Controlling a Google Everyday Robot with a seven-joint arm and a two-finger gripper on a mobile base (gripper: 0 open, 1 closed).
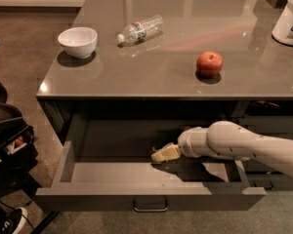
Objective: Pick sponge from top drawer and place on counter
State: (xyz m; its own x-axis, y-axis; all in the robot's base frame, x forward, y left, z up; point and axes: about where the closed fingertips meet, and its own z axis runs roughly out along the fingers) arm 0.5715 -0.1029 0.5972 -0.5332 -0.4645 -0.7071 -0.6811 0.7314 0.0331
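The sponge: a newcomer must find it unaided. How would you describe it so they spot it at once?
Below the front edge of the grey-brown counter, the top drawer stands open. Inside, right of middle, the gripper sits at the sponge. It is mostly hidden by the gripper, the only loose thing in the drawer; the red apple lies up on the counter.

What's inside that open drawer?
The robot's hand reaches into the drawer, at a mostly hidden sponge near the middle. The arm covers the floor on the right, and the back lies in shadow under the counter.
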